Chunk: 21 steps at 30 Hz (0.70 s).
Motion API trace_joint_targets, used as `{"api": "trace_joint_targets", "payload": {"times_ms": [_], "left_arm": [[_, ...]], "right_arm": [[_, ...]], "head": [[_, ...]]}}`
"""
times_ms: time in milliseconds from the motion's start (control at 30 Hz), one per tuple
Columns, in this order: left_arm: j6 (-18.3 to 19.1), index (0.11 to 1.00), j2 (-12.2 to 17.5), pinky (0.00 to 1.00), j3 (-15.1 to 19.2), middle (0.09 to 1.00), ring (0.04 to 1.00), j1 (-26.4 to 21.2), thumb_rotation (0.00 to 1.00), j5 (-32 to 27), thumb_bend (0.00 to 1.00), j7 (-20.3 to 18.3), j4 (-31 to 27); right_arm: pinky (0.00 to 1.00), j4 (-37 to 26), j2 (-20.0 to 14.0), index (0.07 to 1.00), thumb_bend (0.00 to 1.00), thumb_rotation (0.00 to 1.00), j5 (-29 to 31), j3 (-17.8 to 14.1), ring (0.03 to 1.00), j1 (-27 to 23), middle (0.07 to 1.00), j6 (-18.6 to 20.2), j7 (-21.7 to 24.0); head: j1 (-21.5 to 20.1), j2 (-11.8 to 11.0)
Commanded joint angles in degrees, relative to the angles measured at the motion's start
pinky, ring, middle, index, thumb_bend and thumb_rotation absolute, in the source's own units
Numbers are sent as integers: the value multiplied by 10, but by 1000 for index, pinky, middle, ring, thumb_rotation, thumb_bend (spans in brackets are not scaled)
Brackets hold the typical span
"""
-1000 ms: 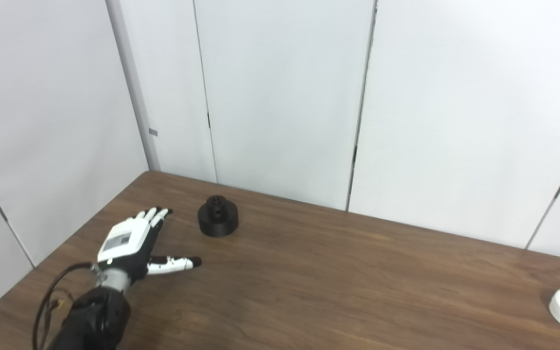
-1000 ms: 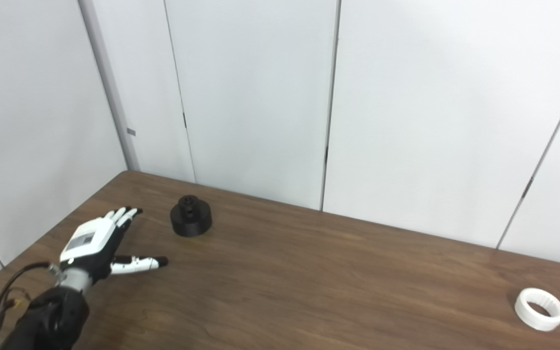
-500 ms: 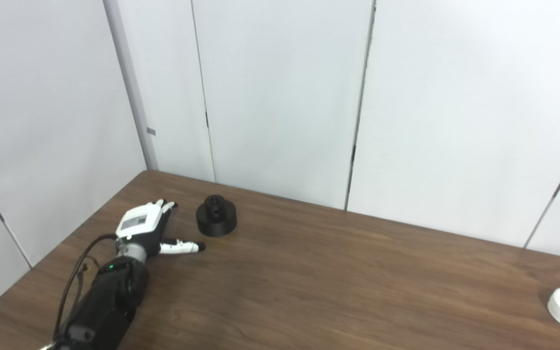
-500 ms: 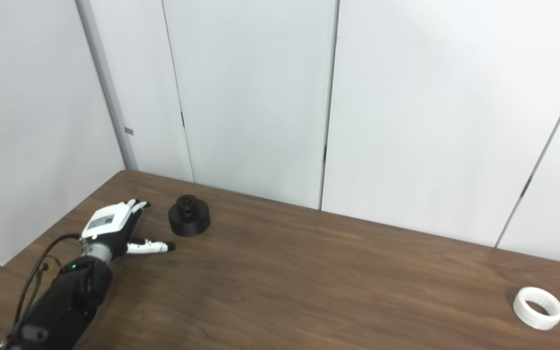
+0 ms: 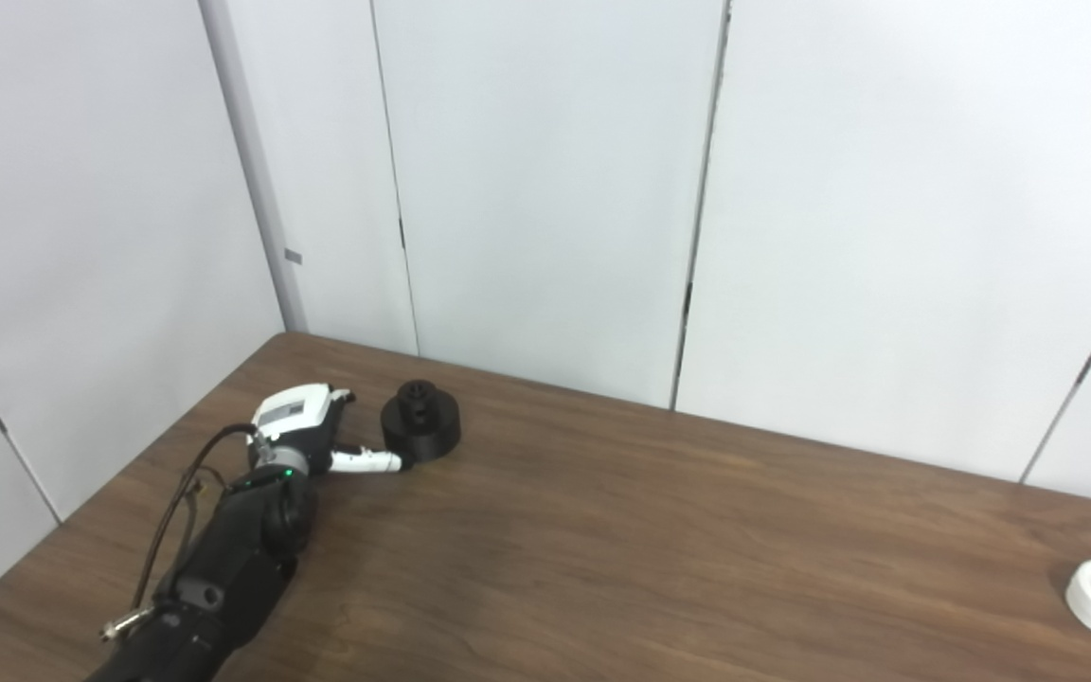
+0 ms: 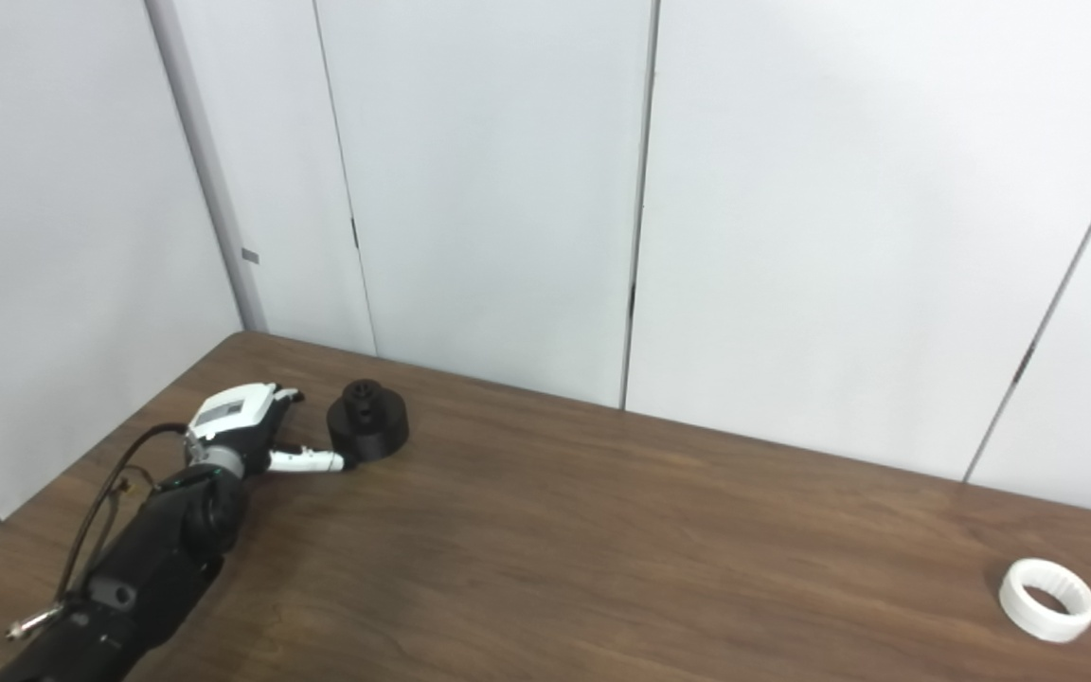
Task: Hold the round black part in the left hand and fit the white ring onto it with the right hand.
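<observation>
The round black part (image 5: 420, 432) stands upright on the brown table (image 5: 659, 549) near its far left corner, a small hub on its top. My left hand (image 5: 304, 431) lies just left of it, open, fingers bent downward and the thumb (image 5: 367, 461) reaching to the part's near left base. Whether the thumb touches it I cannot tell. The white ring (image 6: 1048, 600) lies flat far off at the table's right edge. My right hand is not in view.
White wall panels (image 5: 545, 189) close off the table at the back and the left. My dark left forearm (image 5: 223, 559) with its loose cable crosses the table's near left corner.
My left arm has stretched forward and right, bringing the open hand from well short of the black part to right beside it. The part and the ring have not moved.
</observation>
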Motion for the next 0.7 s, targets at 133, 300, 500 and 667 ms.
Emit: {"api": "trace_joint_targets", "payload": {"times_ms": [133,300,500,667], "left_arm": [[-9,906,8,1000,1,1000,1000,-49,655,-33,1000,8,9],[-8,899,4,1000,-7,1000,1000,-55,654,-47,1000,10,16],[-18,897,-1,1000,-10,998,1000,-58,608,-58,1000,26,25],[-25,893,-9,1000,-8,990,1000,-60,586,-67,1000,44,33]], "right_arm": [[1000,-16,-10,1000,684,1000,9,-2,1000,-7,1000,-10,8],[1000,-11,-10,1000,668,1000,10,-2,1000,-8,1000,-13,9],[1000,-19,-8,1000,662,1000,10,-2,1000,-5,1000,-6,7],[1000,-23,-7,1000,660,1000,12,-1,1000,-3,1000,2,5]], "head": [[-3,0],[-5,0],[-6,3],[-8,3]]}}
